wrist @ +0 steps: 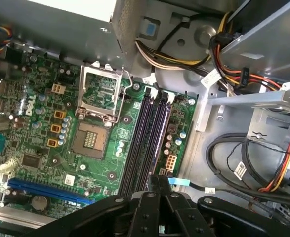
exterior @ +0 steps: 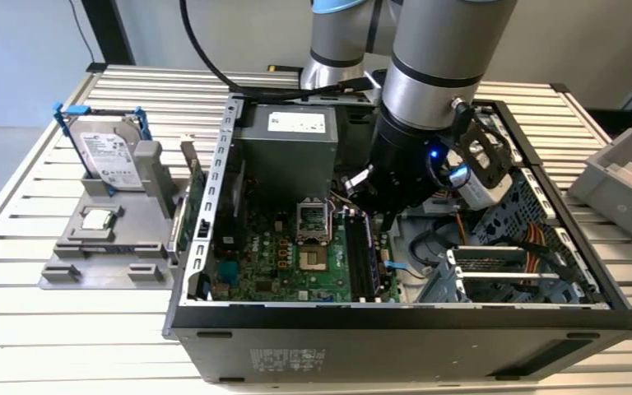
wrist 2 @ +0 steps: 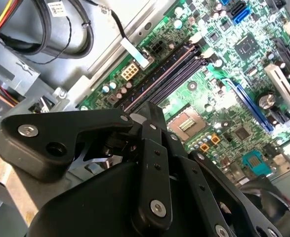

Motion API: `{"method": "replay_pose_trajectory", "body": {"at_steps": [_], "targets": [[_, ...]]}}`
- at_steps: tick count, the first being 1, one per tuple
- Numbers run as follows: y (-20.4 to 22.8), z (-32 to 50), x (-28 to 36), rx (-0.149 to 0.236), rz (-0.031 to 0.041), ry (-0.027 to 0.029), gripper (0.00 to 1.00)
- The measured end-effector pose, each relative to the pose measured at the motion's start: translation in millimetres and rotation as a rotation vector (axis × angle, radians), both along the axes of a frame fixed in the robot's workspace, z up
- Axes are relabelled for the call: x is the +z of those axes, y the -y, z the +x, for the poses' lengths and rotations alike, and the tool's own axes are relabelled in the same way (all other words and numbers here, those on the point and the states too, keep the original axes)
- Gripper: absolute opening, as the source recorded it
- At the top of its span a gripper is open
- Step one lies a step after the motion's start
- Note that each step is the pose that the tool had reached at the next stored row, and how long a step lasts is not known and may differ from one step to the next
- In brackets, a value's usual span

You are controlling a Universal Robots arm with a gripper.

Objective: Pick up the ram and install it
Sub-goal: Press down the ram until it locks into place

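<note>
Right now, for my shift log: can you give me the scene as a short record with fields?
end effector: inside the open computer case, low over the memory slots
memory slots: look empty in the first wrist view
processor socket: empty, frame raised
hard drive: upright in the grey holder, exterior view's left
processor chip: lying on the holder

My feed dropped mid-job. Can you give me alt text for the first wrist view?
The black gripper hangs over one end of the dark memory slots on a green motherboard inside an open computer case. Beside the slots sits a bare processor socket, its metal frame flipped open. Bundled cables lie on the slots' other side.
</note>
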State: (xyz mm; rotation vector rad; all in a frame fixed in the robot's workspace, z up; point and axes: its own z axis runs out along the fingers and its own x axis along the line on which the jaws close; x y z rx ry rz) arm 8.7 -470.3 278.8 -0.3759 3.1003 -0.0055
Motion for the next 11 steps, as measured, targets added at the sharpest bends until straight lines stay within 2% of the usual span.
{"method": "replay_pose_trajectory", "body": {"at_steps": [11], "targets": [[0.0, 0.1, 0.1, 0.113, 0.0008, 0.0000, 0.00]]}}
